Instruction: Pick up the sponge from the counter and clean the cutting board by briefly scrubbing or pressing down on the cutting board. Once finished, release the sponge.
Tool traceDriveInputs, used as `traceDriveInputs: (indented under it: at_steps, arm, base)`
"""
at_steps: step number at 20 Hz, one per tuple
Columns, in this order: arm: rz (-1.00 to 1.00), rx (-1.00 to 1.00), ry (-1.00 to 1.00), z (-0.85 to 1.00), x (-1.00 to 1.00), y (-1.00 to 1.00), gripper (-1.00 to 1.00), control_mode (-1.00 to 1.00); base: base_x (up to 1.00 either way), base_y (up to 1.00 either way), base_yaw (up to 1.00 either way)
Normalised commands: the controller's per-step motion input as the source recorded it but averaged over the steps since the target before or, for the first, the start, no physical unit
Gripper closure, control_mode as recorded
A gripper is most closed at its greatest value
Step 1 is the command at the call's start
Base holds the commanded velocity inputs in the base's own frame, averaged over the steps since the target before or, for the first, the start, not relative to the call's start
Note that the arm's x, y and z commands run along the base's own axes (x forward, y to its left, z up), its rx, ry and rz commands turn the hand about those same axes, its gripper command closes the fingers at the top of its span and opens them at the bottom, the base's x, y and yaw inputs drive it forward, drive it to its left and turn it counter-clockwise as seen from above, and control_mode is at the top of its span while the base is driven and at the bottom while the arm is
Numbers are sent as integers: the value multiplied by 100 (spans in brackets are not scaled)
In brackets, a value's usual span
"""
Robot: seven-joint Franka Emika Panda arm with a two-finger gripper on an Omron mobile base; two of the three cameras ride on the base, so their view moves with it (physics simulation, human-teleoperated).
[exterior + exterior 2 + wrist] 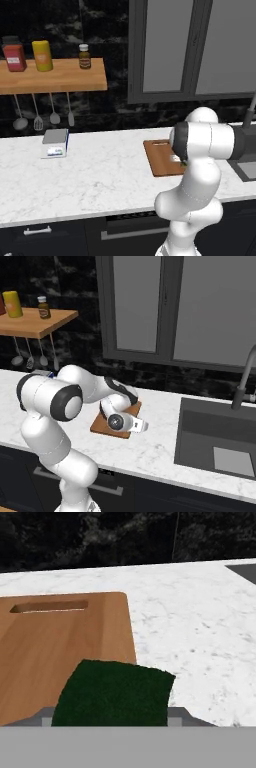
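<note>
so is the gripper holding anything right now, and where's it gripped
Yes, it looks so: the sponge, dark green side facing the hand camera, sits at the gripper over the cutting board edge. The fingertips are hidden behind it, so the exact grip spot cannot be told.

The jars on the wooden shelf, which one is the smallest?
The brown bottle with the pale cap, at the shelf's right end. It is shorter and thinner than the yellow jar and the red jar.
</note>
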Motion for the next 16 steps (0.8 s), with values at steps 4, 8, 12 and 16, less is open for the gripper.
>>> traceDriveInputs:
  at_steps: [4, 8, 12, 16]
  arm:
    - [9, 0, 9, -43, -10, 57, -100, -100]
    - [9, 0, 12, -24, 0, 8, -100, -100]
    - [3, 0, 0, 13, 0, 6, -100, -100]
    - [0, -7, 4, 19, 9, 34, -100, -100]
  base:
    - [0, 0, 0]
    - [0, 0, 0]
    - [0, 0, 0]
    - [0, 0, 0]
